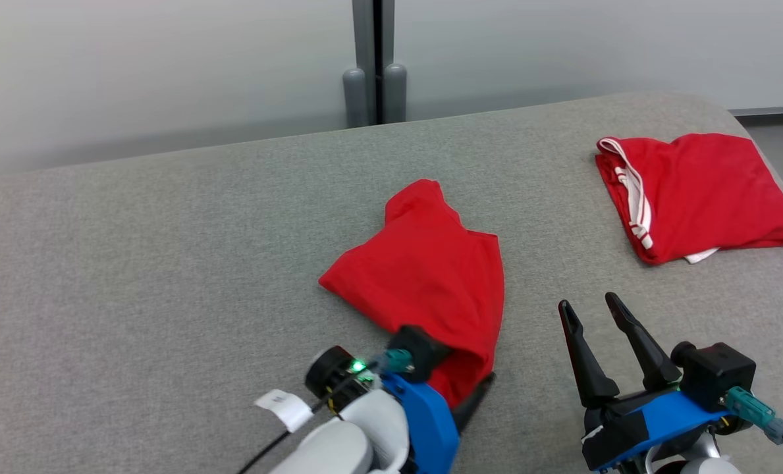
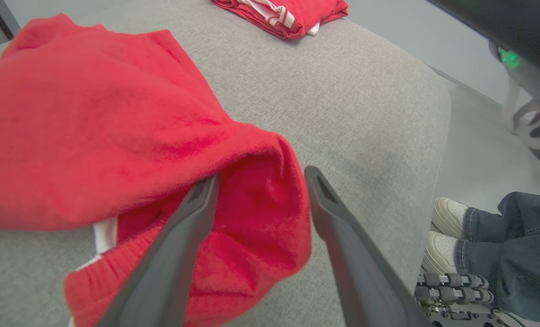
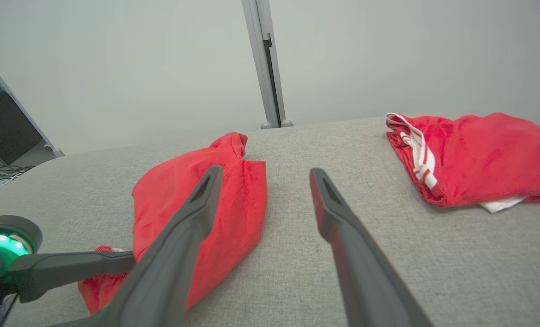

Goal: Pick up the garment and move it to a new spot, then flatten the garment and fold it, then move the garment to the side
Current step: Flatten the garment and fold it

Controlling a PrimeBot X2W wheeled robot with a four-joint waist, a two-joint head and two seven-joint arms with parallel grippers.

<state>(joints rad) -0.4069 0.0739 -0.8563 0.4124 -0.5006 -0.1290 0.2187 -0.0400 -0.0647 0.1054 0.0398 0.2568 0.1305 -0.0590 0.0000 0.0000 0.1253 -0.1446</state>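
The left gripper (image 2: 261,176) stands with its two dark fingers spread. It sits low at the near edge of the grey padded bench (image 1: 167,263), at the near hem of the red garment (image 1: 424,276). In the left wrist view one finger (image 2: 192,218) has its tip tucked under a rolled fold of the cloth. The other finger (image 2: 329,213) lies clear of the fold over bare upholstery, and a lobe of red fabric lies in the gap between them. The fingers do not pinch the cloth. A strip of white lining (image 2: 104,236) shows under the fold just beside the tucked finger.

The garment lies loosely bunched about the middle of the bench. It widens toward the near edge and narrows to a raised peak pointing at the far edge.

The right gripper (image 1: 589,303) is also spread wide with nothing between its fingers. It is over bare bench near the near edge, just to the right of the garment and apart from it.

A second red garment with white striped trim (image 1: 701,191) lies folded by the bench's right edge, toward the far right corner, well apart from the first.

Past the right end of the bench, a person's pale shoes (image 2: 449,218) and blue jeans (image 2: 519,254) show on the floor.
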